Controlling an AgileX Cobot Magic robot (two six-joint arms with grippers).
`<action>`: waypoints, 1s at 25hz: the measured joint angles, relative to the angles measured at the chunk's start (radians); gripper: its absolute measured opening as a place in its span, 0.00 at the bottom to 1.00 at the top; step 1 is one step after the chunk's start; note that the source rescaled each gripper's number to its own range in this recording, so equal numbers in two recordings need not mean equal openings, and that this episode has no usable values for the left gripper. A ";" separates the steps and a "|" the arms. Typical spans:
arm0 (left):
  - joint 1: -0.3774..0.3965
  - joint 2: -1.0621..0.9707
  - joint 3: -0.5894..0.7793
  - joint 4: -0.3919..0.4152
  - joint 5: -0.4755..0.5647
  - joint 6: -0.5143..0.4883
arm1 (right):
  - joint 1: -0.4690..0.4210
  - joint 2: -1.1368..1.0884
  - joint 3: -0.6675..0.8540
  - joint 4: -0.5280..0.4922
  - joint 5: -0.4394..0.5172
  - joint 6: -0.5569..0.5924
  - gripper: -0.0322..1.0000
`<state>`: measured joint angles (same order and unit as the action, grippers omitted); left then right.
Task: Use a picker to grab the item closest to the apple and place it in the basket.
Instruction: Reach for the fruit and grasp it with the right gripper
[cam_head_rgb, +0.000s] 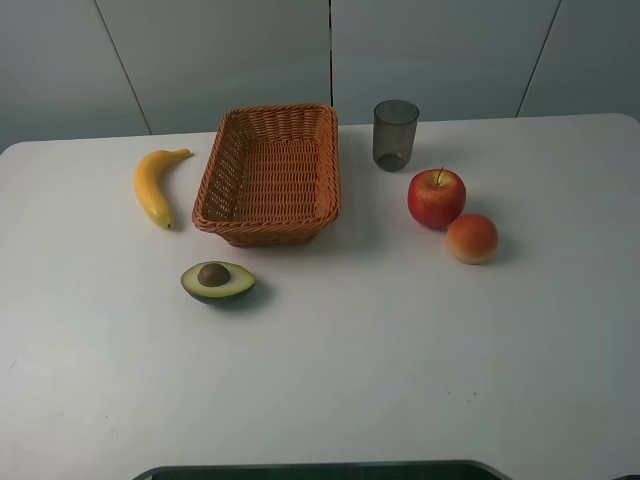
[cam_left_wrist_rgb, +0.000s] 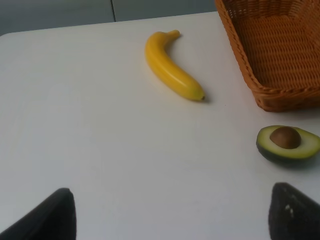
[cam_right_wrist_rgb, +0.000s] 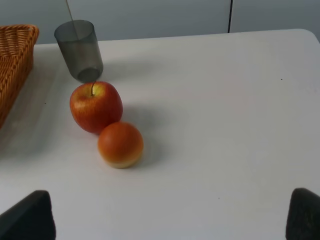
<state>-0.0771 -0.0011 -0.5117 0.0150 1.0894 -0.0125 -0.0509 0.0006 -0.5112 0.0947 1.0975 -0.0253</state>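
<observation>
A red apple (cam_head_rgb: 436, 197) (cam_right_wrist_rgb: 96, 106) stands right of the wicker basket (cam_head_rgb: 265, 226) (cam_right_wrist_rgb: 12, 60). A round orange-peach fruit (cam_head_rgb: 472, 238) (cam_right_wrist_rgb: 120, 145) lies right against the apple, on its near right side. The basket has nothing in it. Neither gripper shows in the exterior high view. My right gripper (cam_right_wrist_rgb: 167, 217) is open, well short of the two fruits, with only its dark fingertips (cam_right_wrist_rgb: 27, 215) showing. My left gripper (cam_left_wrist_rgb: 172, 220) is open over bare table, nothing between its fingers.
A dark translucent cup (cam_head_rgb: 395, 134) (cam_right_wrist_rgb: 79, 50) stands just behind the apple. A banana (cam_head_rgb: 153, 186) (cam_left_wrist_rgb: 172, 75) lies left of the basket, and a halved avocado (cam_head_rgb: 217, 282) (cam_left_wrist_rgb: 287, 144) lies in front of it. The white table (cam_head_rgb: 400, 360) is wide.
</observation>
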 joint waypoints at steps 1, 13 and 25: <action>0.000 0.000 0.000 0.000 0.000 0.000 | 0.000 0.000 0.000 0.000 0.000 0.000 1.00; 0.000 0.000 0.000 0.000 0.000 0.000 | 0.000 0.000 0.000 0.000 0.000 0.000 1.00; 0.000 0.000 0.000 0.000 0.000 0.000 | 0.000 -0.002 -0.015 0.000 0.034 0.002 1.00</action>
<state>-0.0771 -0.0011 -0.5117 0.0150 1.0894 -0.0125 -0.0509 -0.0011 -0.5261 0.0947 1.1311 -0.0235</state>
